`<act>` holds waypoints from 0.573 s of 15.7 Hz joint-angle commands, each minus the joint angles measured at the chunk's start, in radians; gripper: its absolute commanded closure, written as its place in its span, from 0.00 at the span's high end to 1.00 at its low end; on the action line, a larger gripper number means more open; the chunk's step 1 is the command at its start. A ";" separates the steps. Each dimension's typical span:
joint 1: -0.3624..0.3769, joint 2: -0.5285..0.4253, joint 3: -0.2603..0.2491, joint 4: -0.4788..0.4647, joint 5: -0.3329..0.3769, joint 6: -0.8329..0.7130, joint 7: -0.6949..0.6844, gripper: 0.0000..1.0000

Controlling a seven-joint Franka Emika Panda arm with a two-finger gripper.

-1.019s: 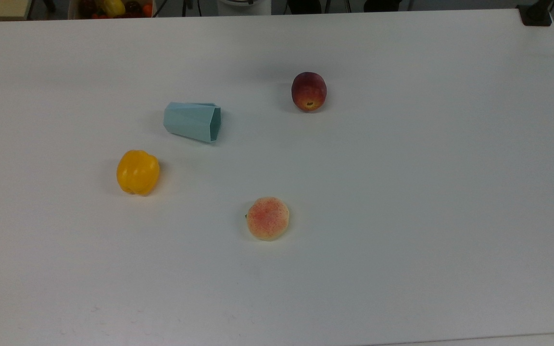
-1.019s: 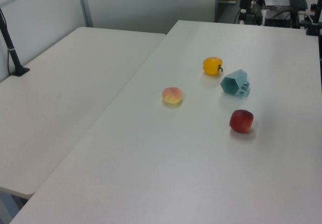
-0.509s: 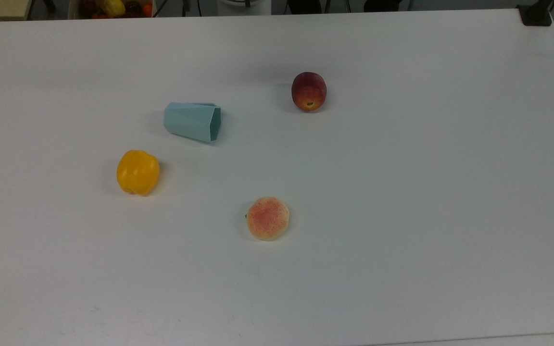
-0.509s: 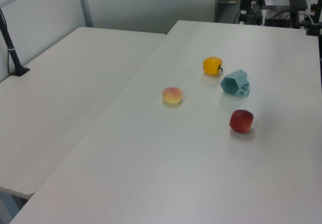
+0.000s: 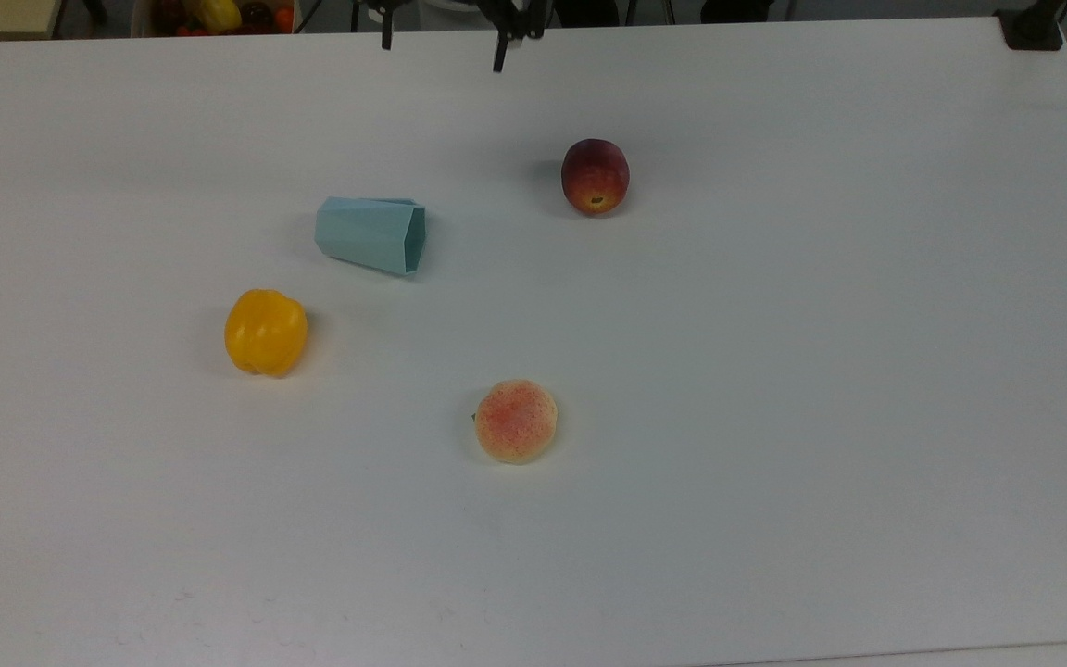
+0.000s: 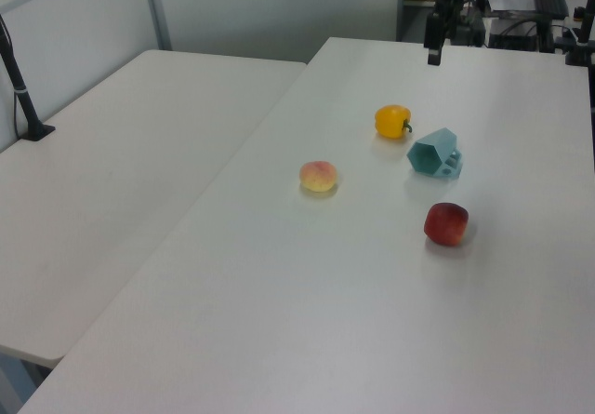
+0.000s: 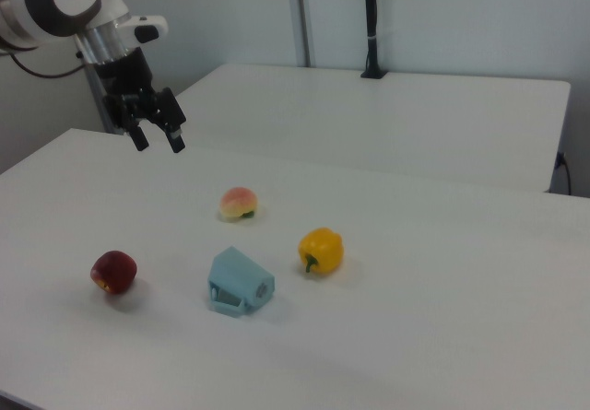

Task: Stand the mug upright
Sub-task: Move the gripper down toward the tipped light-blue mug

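Pepper (image 5: 266, 333): yellow, leftmost thing in the top view, on the white worktop (image 5: 774, 371), near the mug's narrow base but apart from it.
Mug (image 5: 371, 234): pale teal, faceted, lying on its side; in the top view the base points left and the hexagonal mouth points right. In the right view a handle shows on its lower side, against the worktop. It touches no fruit.
Claw (image 5: 442, 37): at the top edge in the top view, up and to the right of the mug, well apart from it; fingers (image 7: 141, 139) spread wide, nothing between them. In the right view it hangs above the worktop on the white arm (image 7: 64, 5).
Peach (image 5: 516, 421): pink-orange, below and to the right of the mug in the top view, well apart.
Apple (image 5: 595, 176): dark red, right of the mug's mouth in the top view, with bare worktop between them.
In the way: nothing lies between claw and mug; open worktop on all sides of the mug.
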 commanded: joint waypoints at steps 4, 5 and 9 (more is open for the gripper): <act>0.081 0.206 0.011 0.022 -0.222 0.026 0.312 1.00; 0.083 0.225 0.011 0.020 -0.236 0.027 0.323 1.00; 0.089 0.329 0.011 0.015 -0.313 0.032 0.377 1.00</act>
